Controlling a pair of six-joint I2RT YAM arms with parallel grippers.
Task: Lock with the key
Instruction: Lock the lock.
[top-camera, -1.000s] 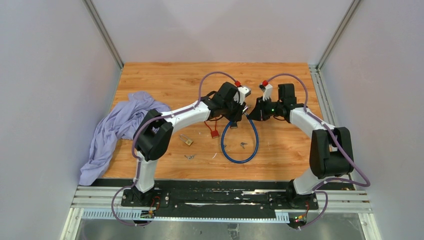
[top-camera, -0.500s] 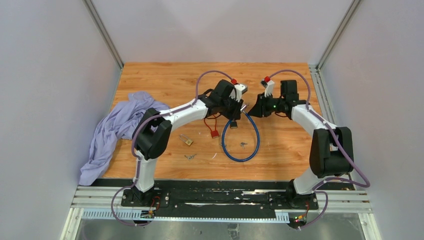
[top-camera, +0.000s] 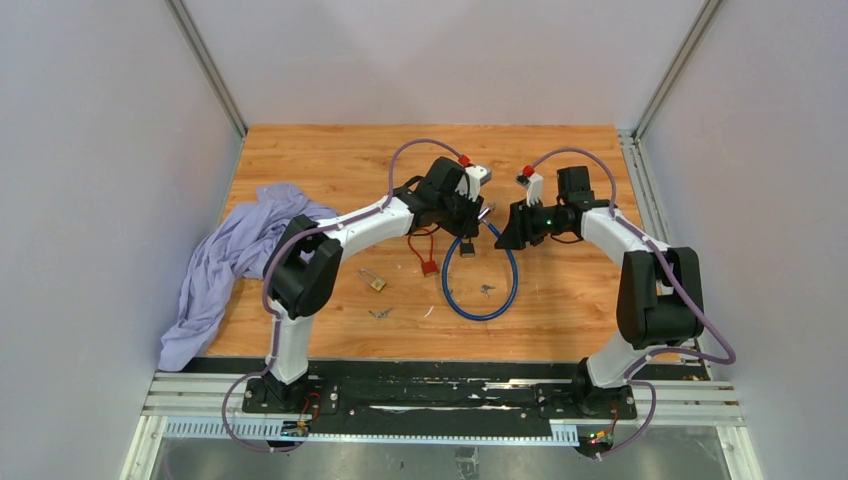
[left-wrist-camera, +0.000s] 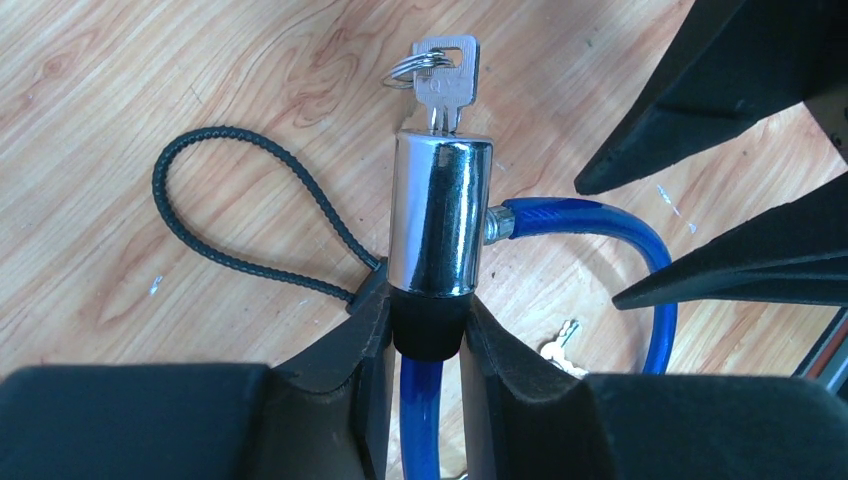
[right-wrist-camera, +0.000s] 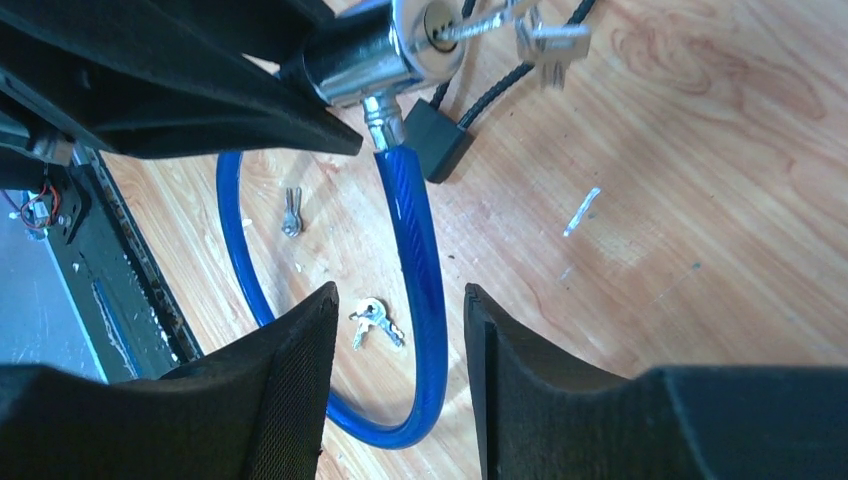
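left tool (left-wrist-camera: 425, 318) on lock (left-wrist-camera: 440, 215), wooden table (top-camera: 330, 160), grey walls (top-camera: 90, 150)

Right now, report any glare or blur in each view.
Left wrist view: sharp, with bright streaks of glare on the chrome lock. Right wrist view: the key looks smeared, the near fingers nearly black. Top view: even light, soft shadows.

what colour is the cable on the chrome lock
Blue; the cable shows best in the right wrist view.
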